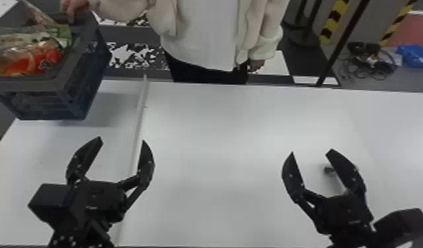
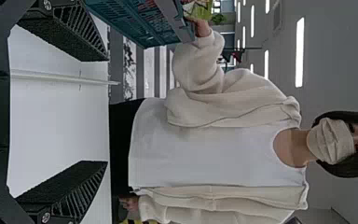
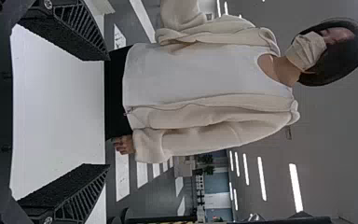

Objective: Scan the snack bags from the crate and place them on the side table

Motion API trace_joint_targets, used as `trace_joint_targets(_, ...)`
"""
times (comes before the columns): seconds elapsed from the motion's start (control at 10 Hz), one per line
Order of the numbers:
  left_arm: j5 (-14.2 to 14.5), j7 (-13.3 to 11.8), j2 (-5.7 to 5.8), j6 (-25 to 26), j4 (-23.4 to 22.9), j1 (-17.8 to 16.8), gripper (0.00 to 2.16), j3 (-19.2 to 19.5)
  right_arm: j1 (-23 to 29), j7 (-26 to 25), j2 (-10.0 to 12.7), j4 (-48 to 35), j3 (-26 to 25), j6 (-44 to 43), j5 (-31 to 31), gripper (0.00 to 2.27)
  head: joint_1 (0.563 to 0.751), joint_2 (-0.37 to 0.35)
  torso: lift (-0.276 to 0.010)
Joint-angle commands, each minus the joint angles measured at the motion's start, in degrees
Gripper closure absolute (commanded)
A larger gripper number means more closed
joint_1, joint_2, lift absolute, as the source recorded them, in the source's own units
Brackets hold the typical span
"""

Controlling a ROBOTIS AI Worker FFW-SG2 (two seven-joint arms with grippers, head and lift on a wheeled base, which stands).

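Note:
Snack bags (image 1: 29,56), one of them red and orange with a clear part and others green, lie in the dark blue crate (image 1: 79,76) at the far left. A person's hand rests on the crate's rim; the crate (image 2: 140,21) also appears in the left wrist view. My left gripper (image 1: 122,140) stands open over the table, nearer than the crate, with nothing between its fingers; its own view shows the left gripper (image 2: 105,111) spread wide. On the right, my right gripper (image 1: 309,151) is likewise open and holds nothing, as the right gripper (image 3: 108,112) in its wrist view confirms.
A white table (image 1: 220,132) spans the space before both arms. A thin raised strip (image 1: 140,115) runs front to back across its left part. Beside the right gripper lies a small dark object (image 1: 328,170). The person stands at the far edge.

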Motion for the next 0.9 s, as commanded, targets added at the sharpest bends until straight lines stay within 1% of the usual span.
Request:
trace_joint_targets(0.0,0.15,0.01,-0.24,-0.03,0.02,0.19,0.08,0.00,0.27,0.01,0.08,-0.18,0.00,0.00,0.15,0.05,0.695,-0.051,-0.094)
trace_joint_targets(0.2,0.15,0.01,-0.24,-0.21,0.02,0.27,0.09,0.00,0.62,0.01,0.26,-0.44,0.09,0.00,1.38,0.05,0.695,-0.051,-0.094)
trace_joint_targets(0.8,0.50,0.10,-0.24,-0.91,-0.07,0.54,0.09,0.09,0.71,0.01,0.26,-0.53,0.18,0.00,1.38,0.05,0.695,-0.044,-0.094)
